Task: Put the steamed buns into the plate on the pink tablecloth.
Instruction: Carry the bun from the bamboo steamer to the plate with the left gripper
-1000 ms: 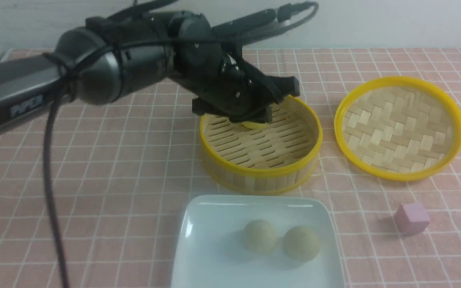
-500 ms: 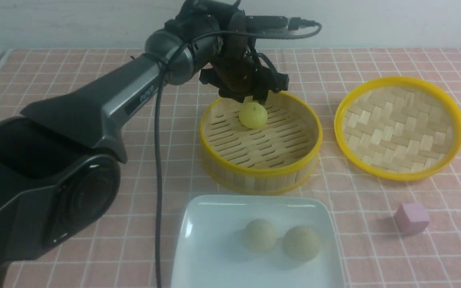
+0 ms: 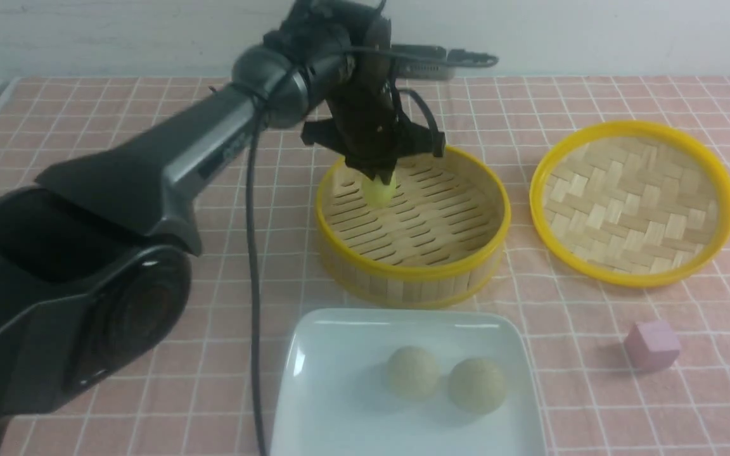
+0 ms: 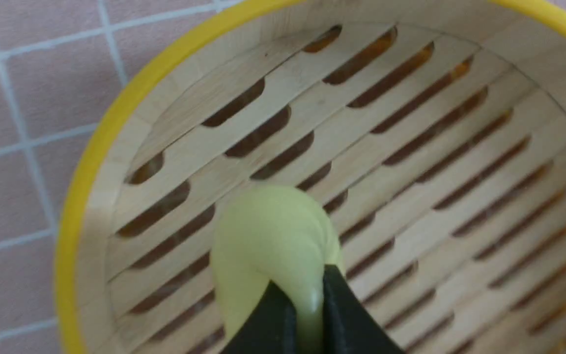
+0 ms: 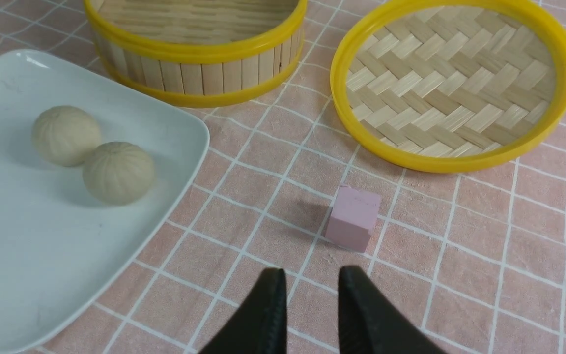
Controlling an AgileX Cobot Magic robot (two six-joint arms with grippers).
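The left end effector (image 3: 379, 179) pinches the yellow steamed bun (image 4: 270, 231), squashing it, at 10 o'clock inside the bamboo steamer basket (image 3: 403, 273). Lift straight up clear of the rim, then carry toward 6 o'clock to the white plate (image 3: 333, 405), landing at 9 o'clock of the two beige buns (image 3: 412, 372). The right end effector (image 5: 307, 300) is narrowly parted and empty

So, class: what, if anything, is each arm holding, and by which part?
The left fingers pinch the yellow bun by its top, squashing it, inside the steamer. The right fingers stand apart and hold nothing.
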